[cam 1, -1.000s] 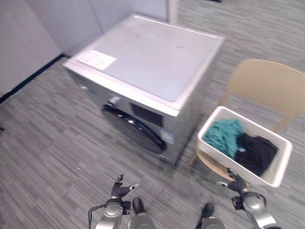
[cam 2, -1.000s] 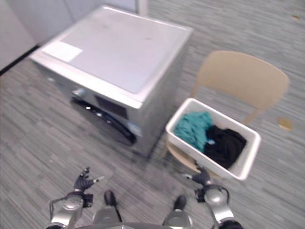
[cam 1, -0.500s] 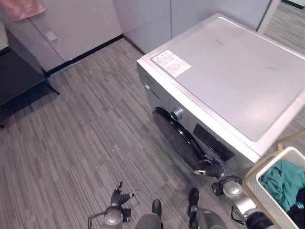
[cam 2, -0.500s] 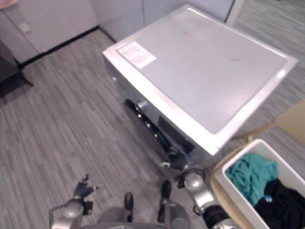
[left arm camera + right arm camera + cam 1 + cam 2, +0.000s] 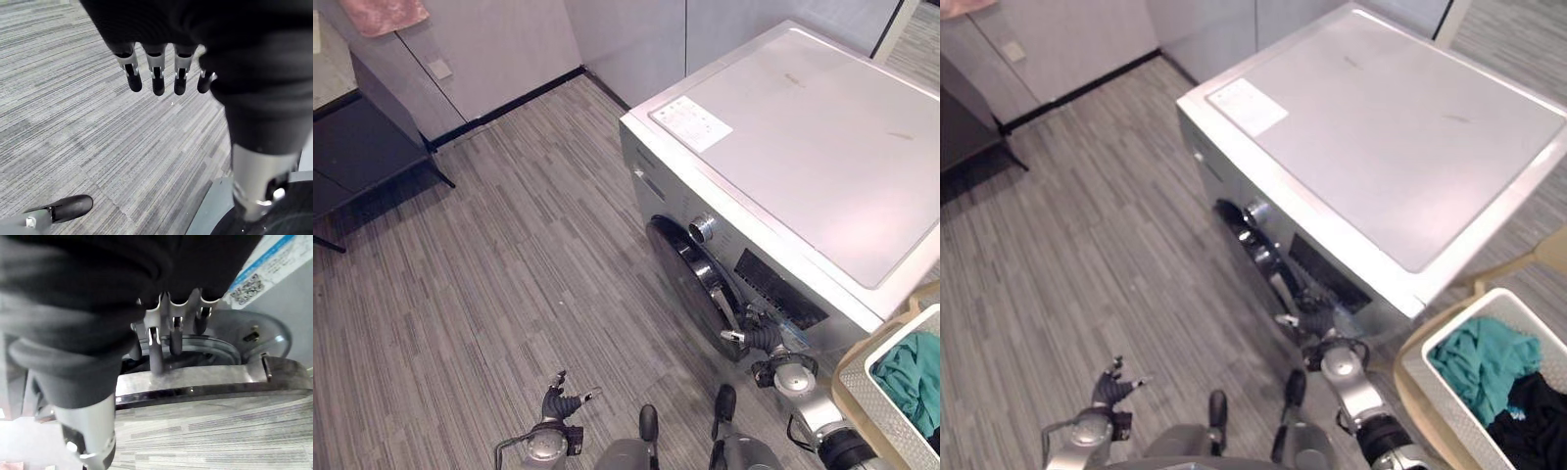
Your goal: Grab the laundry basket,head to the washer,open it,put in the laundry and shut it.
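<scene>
The silver washer (image 5: pixel 803 147) stands at the right, its dark round door (image 5: pixel 690 284) facing the floor space in front of me. My right hand (image 5: pixel 756 339) is at the door's lower edge; in the right wrist view its fingers (image 5: pixel 168 340) reach fairly straight to the chrome door rim (image 5: pixel 210 382), which appears slightly ajar. The white laundry basket (image 5: pixel 1528 318), holding a teal cloth (image 5: pixel 1484 357) and a black cloth (image 5: pixel 1533 416), sits at the lower right, apart from both hands. My left hand (image 5: pixel 563 401) hangs open over the carpet, fingers (image 5: pixel 156 73) straight.
A beige chair (image 5: pixel 1417 357) carries the basket, close to the washer's right corner. A black table (image 5: pixel 352 162) stands at the back left against grey wall panels. Grey carpet (image 5: pixel 509 274) stretches to the left of the washer.
The camera swung left, from the basket towards the washer front. My right hand went from beside the basket to the washer door and now sits closer to its rim. The left hand stayed low.
</scene>
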Available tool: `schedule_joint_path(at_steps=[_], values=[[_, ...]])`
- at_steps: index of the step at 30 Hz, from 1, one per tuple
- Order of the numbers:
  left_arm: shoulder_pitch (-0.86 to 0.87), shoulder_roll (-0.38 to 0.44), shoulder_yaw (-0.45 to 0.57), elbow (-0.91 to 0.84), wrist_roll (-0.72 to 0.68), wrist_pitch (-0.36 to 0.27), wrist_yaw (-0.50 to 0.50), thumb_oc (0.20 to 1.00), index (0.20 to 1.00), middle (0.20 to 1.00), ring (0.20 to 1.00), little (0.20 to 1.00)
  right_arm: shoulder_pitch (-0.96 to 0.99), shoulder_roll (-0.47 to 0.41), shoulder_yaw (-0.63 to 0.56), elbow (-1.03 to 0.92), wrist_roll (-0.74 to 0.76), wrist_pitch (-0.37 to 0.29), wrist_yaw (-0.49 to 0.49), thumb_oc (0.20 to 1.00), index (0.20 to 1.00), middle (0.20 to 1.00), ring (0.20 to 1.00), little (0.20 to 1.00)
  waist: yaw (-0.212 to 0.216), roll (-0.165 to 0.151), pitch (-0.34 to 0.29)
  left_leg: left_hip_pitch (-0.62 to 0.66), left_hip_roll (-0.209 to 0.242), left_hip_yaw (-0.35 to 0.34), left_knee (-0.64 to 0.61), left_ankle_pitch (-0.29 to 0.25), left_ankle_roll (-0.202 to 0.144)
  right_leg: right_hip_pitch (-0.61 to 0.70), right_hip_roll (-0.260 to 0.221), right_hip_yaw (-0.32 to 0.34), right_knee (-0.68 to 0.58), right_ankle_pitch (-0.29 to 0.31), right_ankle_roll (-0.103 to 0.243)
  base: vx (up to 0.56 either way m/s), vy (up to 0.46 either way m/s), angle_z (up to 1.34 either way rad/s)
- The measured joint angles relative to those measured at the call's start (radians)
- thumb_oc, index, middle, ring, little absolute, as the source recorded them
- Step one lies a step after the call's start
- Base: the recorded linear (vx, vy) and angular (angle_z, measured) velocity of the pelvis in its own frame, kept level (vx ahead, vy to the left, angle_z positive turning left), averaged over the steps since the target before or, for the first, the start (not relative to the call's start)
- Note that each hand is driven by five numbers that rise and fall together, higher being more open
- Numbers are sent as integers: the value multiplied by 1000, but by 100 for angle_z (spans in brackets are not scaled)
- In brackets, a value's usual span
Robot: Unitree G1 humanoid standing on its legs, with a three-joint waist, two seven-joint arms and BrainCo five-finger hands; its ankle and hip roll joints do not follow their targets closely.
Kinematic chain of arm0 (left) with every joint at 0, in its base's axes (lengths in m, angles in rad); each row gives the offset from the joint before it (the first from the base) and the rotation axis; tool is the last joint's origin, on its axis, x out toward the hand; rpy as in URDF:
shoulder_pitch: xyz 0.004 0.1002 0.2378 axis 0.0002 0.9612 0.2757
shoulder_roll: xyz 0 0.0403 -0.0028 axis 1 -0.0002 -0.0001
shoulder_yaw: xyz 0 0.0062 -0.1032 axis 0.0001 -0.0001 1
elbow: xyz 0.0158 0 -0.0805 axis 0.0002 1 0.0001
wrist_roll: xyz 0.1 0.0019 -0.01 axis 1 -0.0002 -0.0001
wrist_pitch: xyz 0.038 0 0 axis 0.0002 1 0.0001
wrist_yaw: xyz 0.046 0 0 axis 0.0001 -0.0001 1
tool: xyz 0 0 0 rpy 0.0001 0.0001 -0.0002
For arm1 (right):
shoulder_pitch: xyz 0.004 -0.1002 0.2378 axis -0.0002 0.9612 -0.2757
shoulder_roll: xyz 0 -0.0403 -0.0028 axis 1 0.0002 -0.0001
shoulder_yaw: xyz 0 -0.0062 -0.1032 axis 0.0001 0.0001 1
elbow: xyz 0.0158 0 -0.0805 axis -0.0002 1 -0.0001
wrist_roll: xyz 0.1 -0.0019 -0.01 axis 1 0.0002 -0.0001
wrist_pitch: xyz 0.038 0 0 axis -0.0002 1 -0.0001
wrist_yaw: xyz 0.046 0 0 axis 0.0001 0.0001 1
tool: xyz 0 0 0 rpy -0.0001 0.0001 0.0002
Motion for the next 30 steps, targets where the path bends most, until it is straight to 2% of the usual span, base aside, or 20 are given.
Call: schedule_joint_path(at_steps=[4, 8, 10, 11, 13, 14, 16, 17, 18, 20, 21, 23, 24, 25, 30], values=[[3, 0, -1, 0, 0, 1, 1, 1000, 1000, 1000, 1000, 1000, 19, 6, -5, -24, 1, -6, -1, 1000, 1000, 1000, 1000, 1000, -11, -11, 3, 4, -6, 3, 0, 1, 3, -1, -3, 9, 0, 9, 12, -44, 35, -6], [-3, 15, -31, -5, 0, 0, 8, 1000, 1000, 1000, 1000, 1000, 23, 21, 18, -25, 41, -14, 4, 1000, 1000, 1000, 1000, 1000, -24, -35, 11, -12, -10, 15, 1, 4, 7, -29, -2, 27, 7, 16, 18, -194, 45, -14], [-52, 40, -61, -4, -4, 0, 17, 1000, 1000, 1000, 1000, 1000, -55, 51, 92, 25, 61, -18, 8, 1000, 1000, 1000, 1000, 1000, -23, -61, 44, -98, -18, 30, 68, 0, 13, -114, -16, 51, 52, 25, 14, -249, 37, -29], [-89, 44, -67, 0, -9, 0, 18, 1000, 1000, 1000, 1000, 1000, -106, 55, 127, 63, 82, -15, 9, 1000, 1000, 1000, 1000, 1000, -22, -64, 65, -139, -20, 28, 99, -4, 17, -150, -25, 53, 75, 24, 14, -87, 10, -8], [-158, 41, -68, 1, -11, -6, 22, 1000, 1000, 1000, 1000, 1000, -174, 55, 117, 103, 94, -1, -26, 1000, 1000, 1000, 1000, 1000, -24, -56, 114, -167, -21, 24, 118, -9, 22, -173, -31, 47, 90, 23, 15, -101, -20, 12], [-191, 43, -68, 7, -12, -20, 28, 1000, 1000, 1000, 1000, 1000, -216, 55, 138, 138, 131, 5, -23, 1000, 1000, 1000, 1000, 1000, 0, -53, 148, -189, -17, 12, 140, -9, 21, -175, -34, 37, 99, 21, 10, -77, -37, 17], [-216, 44, -67, 5, -14, -34, 35, 1000, 1000, 1000, 1000, 1000, -273, 55, 183, 182, 162, 20, -22, 1000, 1000, 1000, 1000, 1000, 26, -31, 161, -225, -2, -24, 150, -19, 21, -197, -36, -16, 116, 9, -6, -10, -54, 31], [-226, 45, -66, 2, -19, -38, 38, 1000, 1000, 1000, 1000, 1000, -292, 53, 195, 186, 175, 26, -12, 1000, 1000, 1000, 1000, 1000, 46, -30, 171, -230, 0, -39, 150, -13, 5, -205, -38, -40, 130, 5, -11, 14, -155, 50], [-217, 45, -65, 0, -51, -40, 39, 1000, 1000, 1000, 1000, 1000, -306, 63, 202, 185, 220, 40, -16, 1000, 1000, 1000, 1000, 1000, 83, -19, 181, -249, 8, -77, 144, -11, -9, -206, -31, -74, 130, -2, -21, 9, -135, 55], [-196, 54, -60, 2, -51, -40, 39, 1000, 1000, 1000, 1000, 1000, -320, 66, 264, 181, 266, 40, 0, 1000, 1000, 1000, 1000, 1000, 110, -13, 181, -269, 13, -149, 129, -11, -12, -203, -20, -128, 120, -8, -29, 78, -156, 79], [-193, 58, -60, 9, -51, -39, 38, 1000, 1000, 1000, 1000, 1000, -350, 69, 317, 165, 284, 35, 33, 1000, 1000, 1000, 1000, 1000, 136, 2, 192, -279, 27, -190, 122, 3, -32, -189, -7, -181, 116, -23, -48, 133, -170, 88], [-190, 64, -60, 12, -51, -39, 37, 1000, 1000, 1000, 1000, 1000, -426, 75, 371, 118, 309, 35, 58, 1000, 1000, 1000, 1000, 1000, 188, 4, 193, -280, 39, -243, 90, 5, -37, -185, 5, -214, 112, -32, -61, 95, -133, 76], [-182, 73, -61, 0, -52, -40, 37, 1000, 1000, 1000, 1000, 1000, -509, 90, 369, 76, 324, 26, 62, 1000, 1000, 1000, 1000, 1000, 214, 11, 197, -280, 45, -254, 74, 17, -46, -179, 9, -255, 118, -42, -73, 57, -105, 77], [-179, 75, -60, -7, -52, -40, 36, 1000, 1000, 1000, 1000, 1000, -562, 87, 366, 63, 326, 24, 60, 1000, 1000, 1000, 1000, 1000, 226, 18, 199, -283, 48, -278, 67, 20, -51, -168, 14, -279, 111, -51, -85, 46, -99, 75], [-138, 88, -72, -43, -90, -41, 25, 1000, 1000, 1000, 1000, 1000, -760, 112, 283, -46, 325, -88, 49, 1000, 1000, 1000, 1000, 1000, 275, 26, 198, -288, 49, -331, 64, 47, -60, -148, 7, -329, 123, -65, -82, 28, -35, 38]])
